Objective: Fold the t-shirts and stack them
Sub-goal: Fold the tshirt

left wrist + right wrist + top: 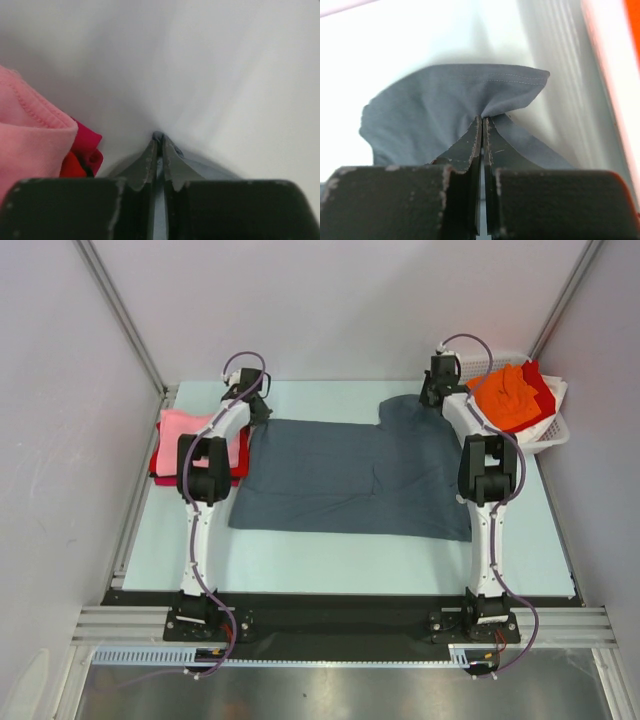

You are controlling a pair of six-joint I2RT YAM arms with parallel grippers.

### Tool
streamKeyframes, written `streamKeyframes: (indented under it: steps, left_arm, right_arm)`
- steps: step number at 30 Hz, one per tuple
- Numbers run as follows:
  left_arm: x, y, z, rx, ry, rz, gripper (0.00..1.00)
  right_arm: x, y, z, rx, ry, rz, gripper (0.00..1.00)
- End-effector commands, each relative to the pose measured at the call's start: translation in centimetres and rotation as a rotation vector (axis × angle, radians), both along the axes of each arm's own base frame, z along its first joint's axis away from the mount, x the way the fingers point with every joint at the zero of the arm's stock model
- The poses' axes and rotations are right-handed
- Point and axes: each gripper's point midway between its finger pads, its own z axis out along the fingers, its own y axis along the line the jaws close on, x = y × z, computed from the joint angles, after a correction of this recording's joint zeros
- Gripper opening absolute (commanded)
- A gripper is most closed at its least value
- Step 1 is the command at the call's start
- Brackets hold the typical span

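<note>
The slate blue-grey t-shirt (pixel 350 475) lies spread across the middle of the table. My left gripper (pixel 258 400) is at its far left corner, shut on a pinch of the grey cloth (pixel 158 136). My right gripper (pixel 432 392) is at the far right, shut on the shirt's sleeve fold (pixel 470 100). Folded pink (pixel 185 425) and red (pixel 160 462) t-shirts are stacked at the left, beside the left arm; they also show in the left wrist view (pixel 30 140). Orange (pixel 505 395) and red t-shirts fill the basket.
The white lattice basket (pixel 555 430) stands at the far right corner. Grey walls enclose the table on three sides. The arm bases are bolted at the near edge on a black strip (pixel 340 615).
</note>
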Motion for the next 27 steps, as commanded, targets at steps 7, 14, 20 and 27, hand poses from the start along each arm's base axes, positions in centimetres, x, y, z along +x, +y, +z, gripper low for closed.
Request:
streamKeyframes:
  steps: [7,14,20,27]
  left_arm:
    - [0.7,0.3,1.9,0.03,-0.059,-0.051,0.0]
    - [0.0,0.3,6.0,0.027,-0.219,-0.067,0.0]
    - [-0.9,-0.6,8.0,0.0,-0.278,-0.133,0.0]
    - [-2.1,-0.6,8.3,0.002,-0.296,-0.154,0.0]
  right_arm:
    - [-0.7,0.9,6.2,0.027,-0.091,0.021,0.0]
    - [-1.8,1.0,7.3,0.033,-0.097,0.021,0.0]
    - [-3.3,0.5,8.2,0.021,-0.094,0.015,0.0]
    - [-5.5,0.1,9.8,0.016,-0.105,0.008,0.0]
